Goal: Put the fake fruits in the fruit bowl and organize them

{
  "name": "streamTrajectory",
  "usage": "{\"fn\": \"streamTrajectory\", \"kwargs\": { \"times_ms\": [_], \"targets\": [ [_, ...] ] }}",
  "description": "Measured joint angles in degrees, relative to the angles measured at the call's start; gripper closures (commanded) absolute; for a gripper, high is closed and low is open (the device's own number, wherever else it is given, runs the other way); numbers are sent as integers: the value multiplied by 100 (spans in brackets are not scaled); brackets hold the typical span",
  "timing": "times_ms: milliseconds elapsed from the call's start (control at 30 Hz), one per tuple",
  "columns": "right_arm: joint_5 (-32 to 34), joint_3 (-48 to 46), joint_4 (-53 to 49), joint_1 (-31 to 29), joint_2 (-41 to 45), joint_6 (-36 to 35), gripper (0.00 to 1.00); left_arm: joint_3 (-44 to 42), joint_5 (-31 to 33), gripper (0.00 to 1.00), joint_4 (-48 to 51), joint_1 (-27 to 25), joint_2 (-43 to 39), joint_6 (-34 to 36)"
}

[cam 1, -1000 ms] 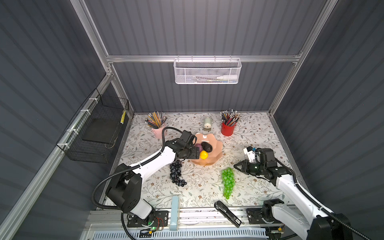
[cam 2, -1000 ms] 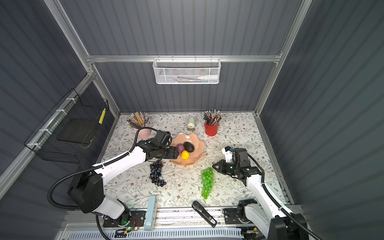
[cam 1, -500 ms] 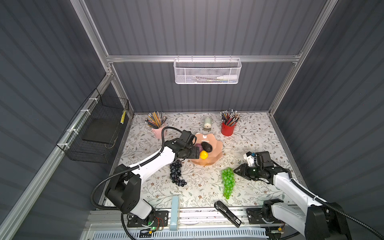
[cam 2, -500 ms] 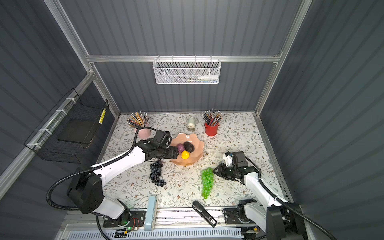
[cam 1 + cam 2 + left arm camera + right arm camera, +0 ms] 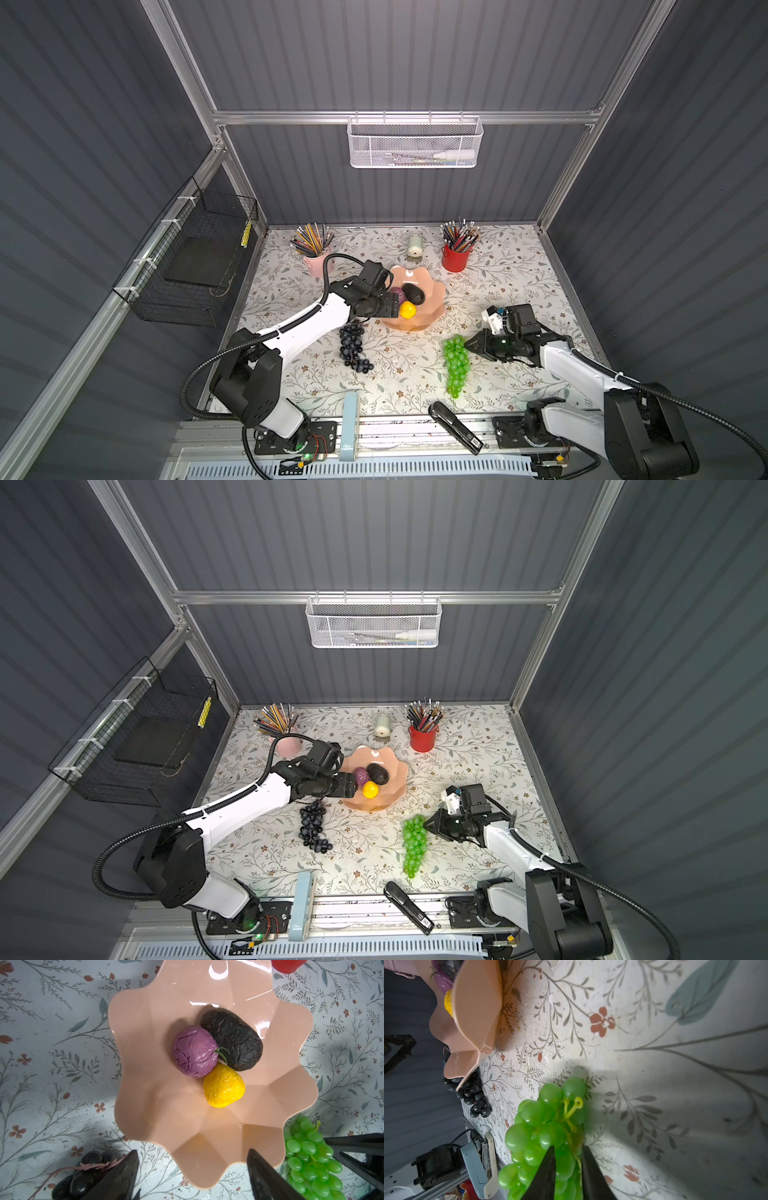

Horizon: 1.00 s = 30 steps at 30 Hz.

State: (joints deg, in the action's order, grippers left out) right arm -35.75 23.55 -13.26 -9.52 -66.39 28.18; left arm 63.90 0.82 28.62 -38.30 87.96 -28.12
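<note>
The peach-pink fruit bowl (image 5: 434, 286) (image 5: 395, 771) stands mid-table and holds the purple fruit (image 5: 194, 1054), the dark avocado (image 5: 231, 1040) and the yellow lemon (image 5: 223, 1085). My left gripper (image 5: 392, 305) (image 5: 192, 1151) hovers open over the bowl's left rim, with nothing between its fingers. A dark grape bunch (image 5: 352, 345) lies on the table just under that arm. In front of the bowl and to its right lies the green grape bunch (image 5: 456, 365) (image 5: 546, 1126). My right gripper (image 5: 469, 345) (image 5: 568, 1147) is low at its stem end, jaws slightly apart at the top grapes, holding nothing.
At the back stand a pink pencil cup (image 5: 316, 264), a red pencil cup (image 5: 455, 257) and a small pale roll (image 5: 414, 246). A black stapler (image 5: 455, 426) and a light blue bar (image 5: 350, 419) lie at the front edge. A black wire basket (image 5: 195, 266) hangs on the left wall.
My right gripper came down and forward to the green grape bunch's stem end. The left arm has stayed where it was.
</note>
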Motion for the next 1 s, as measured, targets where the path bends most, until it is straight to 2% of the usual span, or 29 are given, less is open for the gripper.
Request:
{"fn": "streamTrajectory", "kwargs": {
  "times_ms": [100,333,900,967,1000],
  "targets": [
    [-35,-2,118,-2,-2,22,90,0,0,18,0,0,0,0],
    [-52,-4,308,-13,-9,72,100,0,0,18,0,0,0,0],
    [28,149,-96,-28,957,149,100,0,2,18,0,0,0,0],
    [162,195,-229,-28,964,118,85,0,2,18,0,0,2,0],
    [232,214,-306,-28,944,70,82,0,2,18,0,0,0,0]
  ]
}}
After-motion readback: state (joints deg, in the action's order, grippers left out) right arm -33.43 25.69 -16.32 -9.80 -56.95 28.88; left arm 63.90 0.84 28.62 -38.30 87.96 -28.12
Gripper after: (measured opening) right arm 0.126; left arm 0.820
